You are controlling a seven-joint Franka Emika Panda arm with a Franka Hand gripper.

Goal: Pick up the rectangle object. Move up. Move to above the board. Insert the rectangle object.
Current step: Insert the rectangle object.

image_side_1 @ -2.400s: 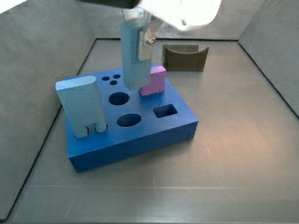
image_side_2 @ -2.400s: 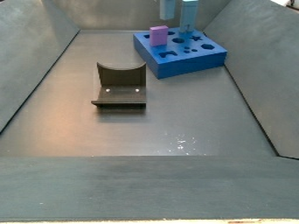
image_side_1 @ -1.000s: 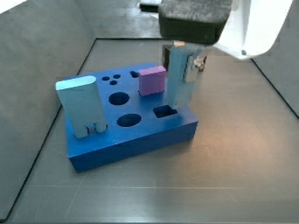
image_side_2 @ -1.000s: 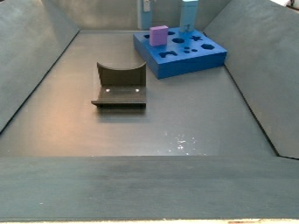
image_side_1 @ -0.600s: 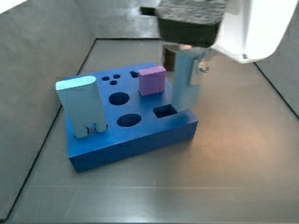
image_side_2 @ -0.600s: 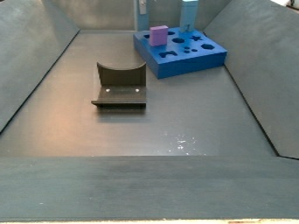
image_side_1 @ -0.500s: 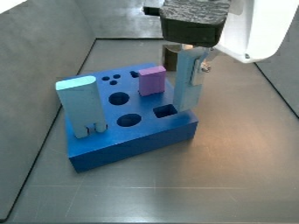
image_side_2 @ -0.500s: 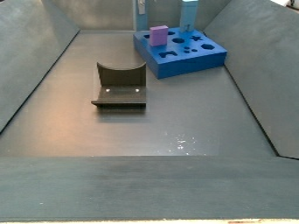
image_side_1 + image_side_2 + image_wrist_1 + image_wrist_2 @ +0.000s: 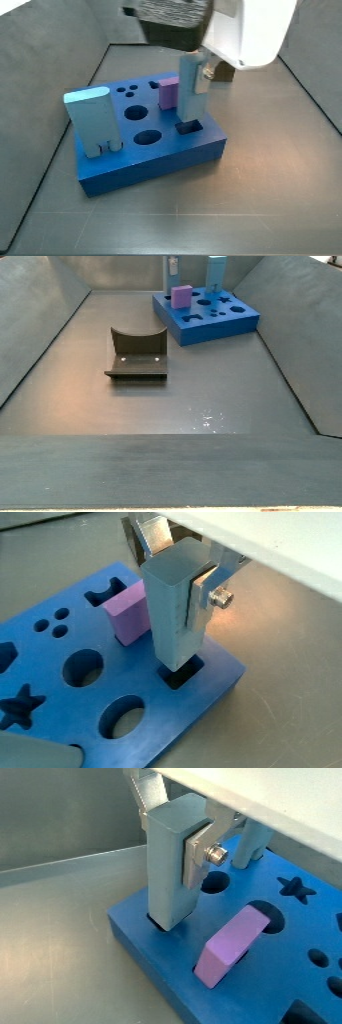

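Note:
The rectangle object, a slim pale grey-blue bar, hangs upright with its lower end just above the rectangular hole of the board. My gripper is shut on the bar's upper part, with a silver finger pressed flat against its side. In a side view the bar hangs above the hole near the corner of the deep-blue board, and the gripper hangs right over it. The bar partly hides the hole below it. Far off, it shows as a thin strip.
A short pink block stands in the board beside the bar. A wider light-blue block stands at the board's other corner. Round holes and a star hole lie open. The dark fixture stands on the floor, away from the board.
The gripper has carried the bar sideways from the board's edge to over the rectangular hole and lowered it, and its lower end is now just above the hole.

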